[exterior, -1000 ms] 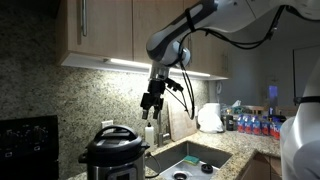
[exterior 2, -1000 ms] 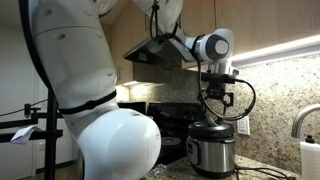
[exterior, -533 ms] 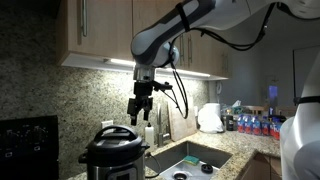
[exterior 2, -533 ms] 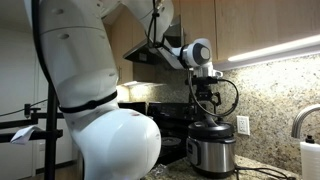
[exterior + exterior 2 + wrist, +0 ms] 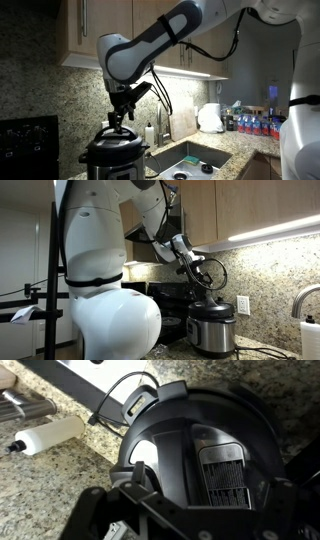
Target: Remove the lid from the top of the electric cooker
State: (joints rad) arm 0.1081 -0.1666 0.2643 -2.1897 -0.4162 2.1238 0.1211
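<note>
The electric cooker (image 5: 113, 160) is a steel cylinder with black trim; it stands on the granite counter and also shows in an exterior view (image 5: 212, 332). The black domed lid (image 5: 115, 137) sits on top of it, seen in both exterior views (image 5: 212, 307). In the wrist view the lid (image 5: 190, 430) fills most of the picture, with its smooth handle in the middle. My gripper (image 5: 118, 119) hangs just above the lid's handle, also in an exterior view (image 5: 205, 290). Its fingers (image 5: 215, 495) are spread wide over the lid and hold nothing.
A black boxy appliance (image 5: 27, 142) stands beside the cooker. A sink (image 5: 195, 160), a soap bottle (image 5: 150, 132), a white bag (image 5: 210, 117) and several bottles (image 5: 255, 123) lie on the other side. Cabinets hang overhead. A white cylinder (image 5: 45, 435) and a cord (image 5: 120, 395) lie on the counter.
The arm has shifted a little sideways over the cooker, and the gripper now hangs just above the lid.
</note>
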